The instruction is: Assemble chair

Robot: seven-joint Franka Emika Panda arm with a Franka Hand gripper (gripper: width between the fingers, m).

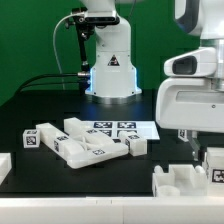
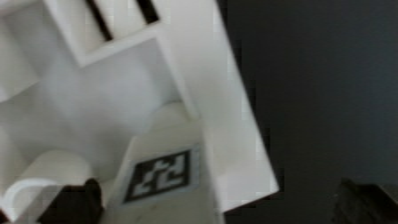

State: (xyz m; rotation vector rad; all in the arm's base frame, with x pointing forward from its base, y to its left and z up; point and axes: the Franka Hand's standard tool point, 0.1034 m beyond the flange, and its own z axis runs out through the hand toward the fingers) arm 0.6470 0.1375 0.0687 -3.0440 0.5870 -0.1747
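One chair part (image 1: 186, 182) lies at the near edge of the worktop (image 1: 40, 100), toward the exterior view's right, directly beneath the end effector (image 2: 222, 205). It is chunky white plastic, smooth and matte, with raised walls and square steps. The wrist view shows a long flat face on it with two narrow dark slots at one end and a rounded post at the other. One black-and-white square tag (image 2: 160, 175) sits close to the post. The end effector's two dark fingertips (image 2: 71, 203) stand wide apart and clamp nothing. One is at the part's edge by the round post; the other is well clear of it, over bare black worktop.

The other chair pieces lie toward the exterior view's left, around the middle of the worktop. They form a pile (image 1: 88, 148) of blocky white panels lying flat and overlapping, several with tags. I cannot tell how many pieces are in the pile. A single small block (image 1: 30, 140) with one tag on its top and one on its front sits just beside it. A sliver of one more white piece (image 1: 3, 165) shows at the picture's left border.

Just behind the pile lies the marker board (image 1: 118, 128), thin, flat and white, printed with several tags. Beyond it stands the arm's base (image 1: 110, 65), a white shell with a blue glow. Black cables (image 1: 45, 82) trail from it to the left, against the green backdrop.
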